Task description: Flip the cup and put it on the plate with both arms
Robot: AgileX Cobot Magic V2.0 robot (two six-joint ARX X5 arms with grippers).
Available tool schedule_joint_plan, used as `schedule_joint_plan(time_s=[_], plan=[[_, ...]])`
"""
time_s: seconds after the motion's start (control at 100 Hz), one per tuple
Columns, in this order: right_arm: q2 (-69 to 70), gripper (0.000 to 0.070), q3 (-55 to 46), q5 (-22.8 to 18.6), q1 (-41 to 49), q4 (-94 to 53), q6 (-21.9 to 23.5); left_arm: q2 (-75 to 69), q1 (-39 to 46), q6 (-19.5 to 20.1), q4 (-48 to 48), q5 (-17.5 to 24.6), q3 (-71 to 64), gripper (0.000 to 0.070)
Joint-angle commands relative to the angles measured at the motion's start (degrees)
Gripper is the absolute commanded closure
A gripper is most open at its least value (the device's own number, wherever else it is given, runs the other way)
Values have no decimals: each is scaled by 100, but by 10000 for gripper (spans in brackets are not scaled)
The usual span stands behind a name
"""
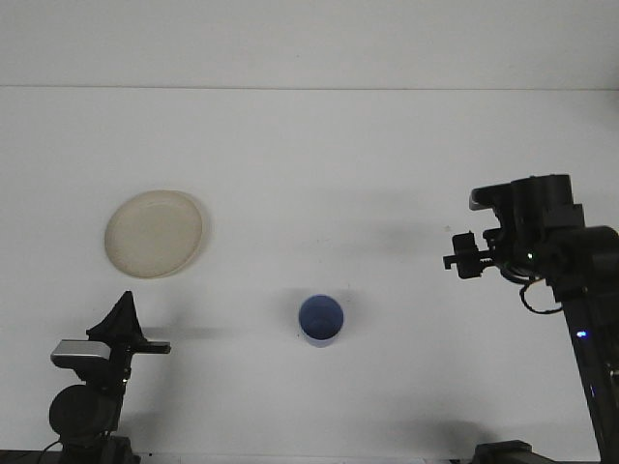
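A blue cup (320,320) stands upright on the white table, mouth up, at the front centre. Nothing touches it. A round beige plate (155,233) lies flat to the left, with nothing on it. My right gripper (465,261) hangs well to the right of the cup, above the table, open and holding nothing. My left gripper (123,318) rests low at the front left, below the plate, its fingers drawn together to a point and holding nothing.
The white table (309,164) runs back to a pale wall. The right arm's dark links (580,290) and cable fill the right edge. The left arm's base (87,406) sits at the bottom left corner.
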Motion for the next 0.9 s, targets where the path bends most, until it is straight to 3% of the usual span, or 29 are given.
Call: schedule_joint_plan(time_s=[0.0,0.58,0.89], plan=[[-323,285,-350,-13,-24,396,-35,-9,7,39,66,7,-116,689],[-3775,285,-5093,4,-37,5051,413,-9,7,39,66,7,-116,689],[-4249,287,-5724,352,-28,6227,234,-9,7,39,66,7,-116,689]])
